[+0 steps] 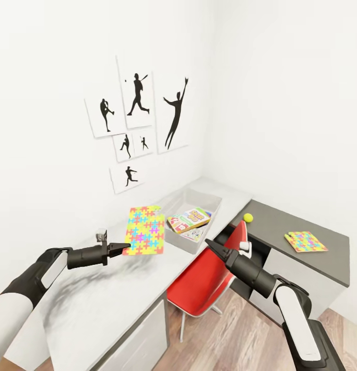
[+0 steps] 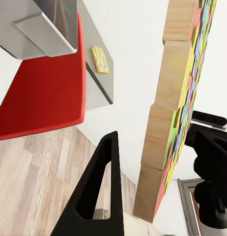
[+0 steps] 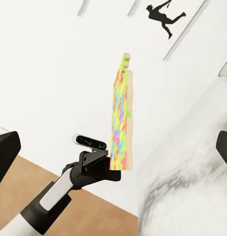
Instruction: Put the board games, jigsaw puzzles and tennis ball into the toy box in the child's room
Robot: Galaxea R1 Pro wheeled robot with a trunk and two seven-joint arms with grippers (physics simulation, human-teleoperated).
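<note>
— What does the left gripper (image 1: 124,248) have?
— It's clamped on the lower edge of a jigsaw puzzle (image 1: 145,230), lifted above the table (image 1: 96,304), just beside the toy box (image 1: 211,202).
— And the right gripper (image 1: 211,246)?
— Spread wide, holding nothing, above the red chair (image 1: 206,281).
— The other puzzle (image 1: 305,241)?
— Flat on the dark side unit (image 1: 281,219), well apart from the tennis ball (image 1: 248,218) near its edge.

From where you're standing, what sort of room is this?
Probably a child's bedroom or playroom: sports silhouette pictures hang on the wall, a desk has a red chair tucked beside it, and a grey bin holds board games.
</note>
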